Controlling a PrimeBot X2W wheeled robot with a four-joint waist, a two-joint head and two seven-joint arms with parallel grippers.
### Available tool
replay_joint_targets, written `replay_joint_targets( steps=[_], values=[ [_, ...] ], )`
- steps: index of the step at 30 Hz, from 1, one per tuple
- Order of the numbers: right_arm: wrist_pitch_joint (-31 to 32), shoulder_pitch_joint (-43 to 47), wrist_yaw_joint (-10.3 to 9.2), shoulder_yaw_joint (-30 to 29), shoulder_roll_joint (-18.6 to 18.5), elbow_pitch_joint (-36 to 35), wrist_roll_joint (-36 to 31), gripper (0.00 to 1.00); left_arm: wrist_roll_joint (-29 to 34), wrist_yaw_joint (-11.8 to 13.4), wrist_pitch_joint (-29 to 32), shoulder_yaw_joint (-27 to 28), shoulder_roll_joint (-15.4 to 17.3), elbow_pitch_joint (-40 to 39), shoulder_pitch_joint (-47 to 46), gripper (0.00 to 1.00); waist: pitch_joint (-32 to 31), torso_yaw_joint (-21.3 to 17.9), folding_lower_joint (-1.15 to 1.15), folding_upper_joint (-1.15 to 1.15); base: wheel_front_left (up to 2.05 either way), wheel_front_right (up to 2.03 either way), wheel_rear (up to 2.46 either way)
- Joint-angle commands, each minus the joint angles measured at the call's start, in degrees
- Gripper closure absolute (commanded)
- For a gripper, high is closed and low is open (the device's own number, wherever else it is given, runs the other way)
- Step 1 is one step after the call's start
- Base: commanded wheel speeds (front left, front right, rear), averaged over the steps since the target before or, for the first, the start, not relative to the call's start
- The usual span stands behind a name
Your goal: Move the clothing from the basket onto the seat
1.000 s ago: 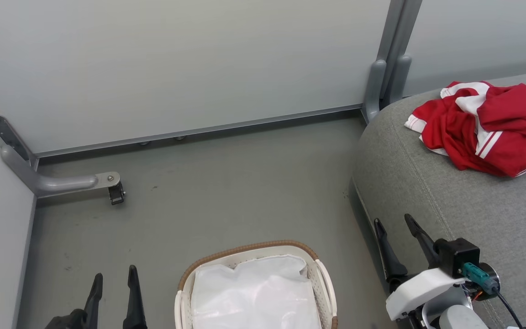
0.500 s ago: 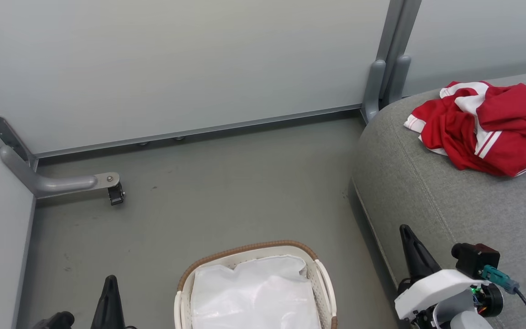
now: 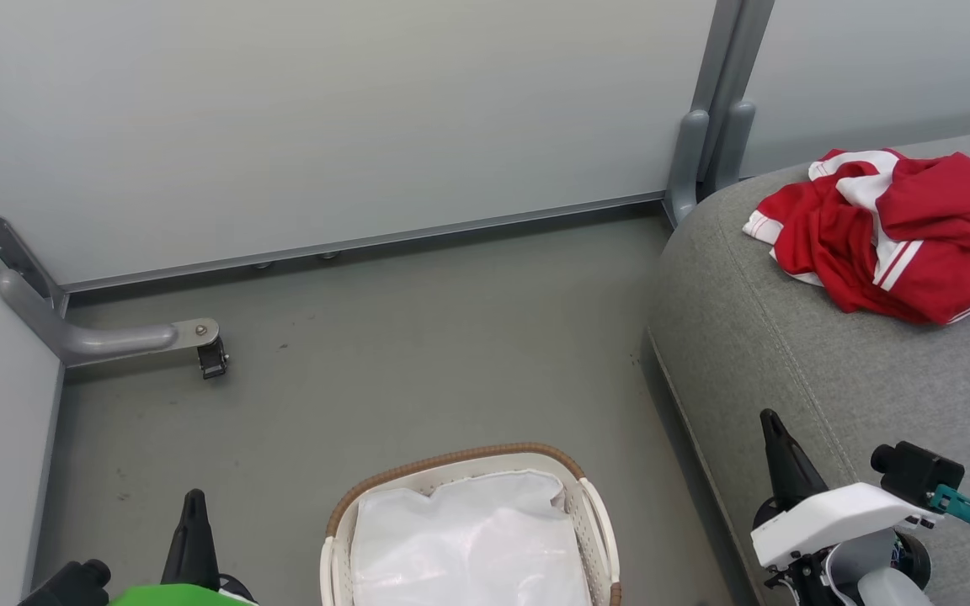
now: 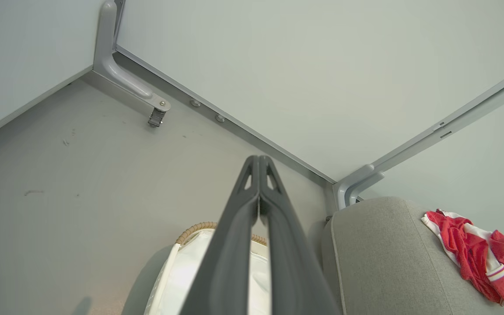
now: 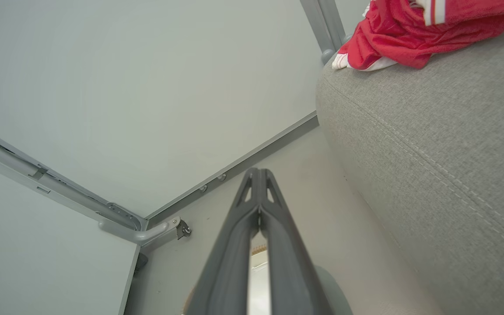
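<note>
1. Grey floor (image 3: 418,337), bounded by pale wall panels (image 3: 325,109) set in metal frames. A curved metal foot (image 3: 114,338) with a small caster juts from the left corner.
2. Oval white basket (image 3: 451,459) with a brown woven rim, standing on the floor at the bottom centre of the head view, near the cushion's front edge but apart from it. Its inside shows a white liner (image 3: 468,539).
3. Large grey upholstered seat (image 3: 830,379) at the right, with a rounded edge and a stitched seam running along it.
4. Red clothing (image 3: 889,236) with white stripes and trim, crumpled in a heap on top of the seat toward its far end, near the corner post and well apart from the basket.
5. At lower left, the left claw (image 3: 193,522) over the floor, left of the basket. Its two dark fingers are pressed together to a single point, with nothing between them.
6. At lower right, the right claw (image 3: 775,446), seen against the seat's front slope. Its fingers are pressed together likewise and empty, well apart from the clothing.
</note>
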Motion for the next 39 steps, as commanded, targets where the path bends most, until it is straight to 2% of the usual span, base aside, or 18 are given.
replay_joint_targets(
  steps=[1, 19, 39],
  values=[
    [0.44, -0.97, -0.02, -0.48, -0.47, -1.08, 2.07, 1.00, -1.91, -0.30, 0.46, 0.50, 0.15, -0.74, -1.89, 1.00, 0.00, -0.01, 0.00, 0.00, 0.00, 0.00, 0.00],
    [3.96, -1.01, -0.03, -2.77, -0.71, -2.18, 15.62, 1.00, -14.18, -0.76, 4.16, 1.93, 0.17, -0.67, -4.37, 1.00, -0.04, -0.24, 0.00, 0.00, 0.00, 0.00, 0.00],
    [7.29, -1.05, -0.04, -5.05, -0.79, -3.15, 27.76, 1.00, -25.31, -1.24, 7.56, 3.19, 0.19, -0.58, -6.56, 1.00, -0.08, -0.48, 0.00, 0.00, 0.00, 0.00, 0.00]
  ],
)
